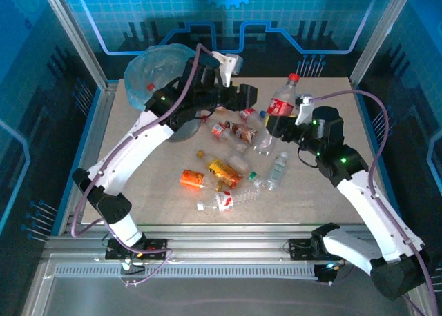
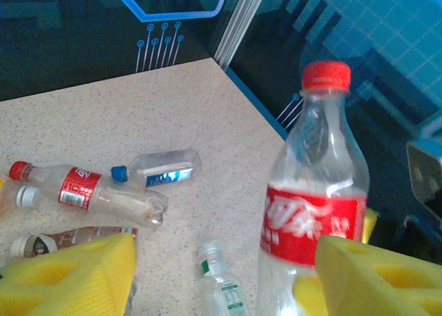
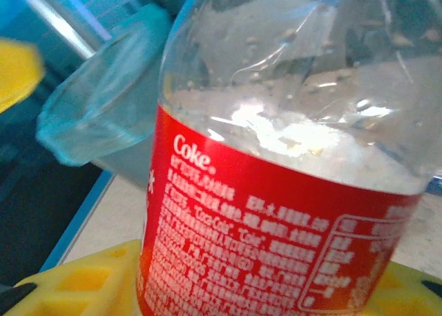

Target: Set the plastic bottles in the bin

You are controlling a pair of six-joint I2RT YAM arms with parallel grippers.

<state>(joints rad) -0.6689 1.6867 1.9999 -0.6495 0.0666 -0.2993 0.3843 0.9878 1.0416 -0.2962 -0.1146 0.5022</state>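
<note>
Top view: the right gripper (image 1: pixel 290 123) clasps a Coke bottle (image 1: pixel 282 102) upright, cap up. The bin (image 1: pixel 153 66) lies well to its left, past the left gripper (image 1: pixel 243 95), which is nearer the bin.

Left wrist: the jaws are spread and empty, with the bottle (image 2: pixel 312 212) ahead-right.

Right wrist: the fingers (image 3: pixel 76 288) pinch the bottle low down, and the bin (image 3: pixel 97 116) is beyond-left.

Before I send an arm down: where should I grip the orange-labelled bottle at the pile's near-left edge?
Take the orange-labelled bottle across its labelled middle, straight down from above. It lies on its side, apparently left-right, with bare table just nearer and farther for the left fingers.
</note>
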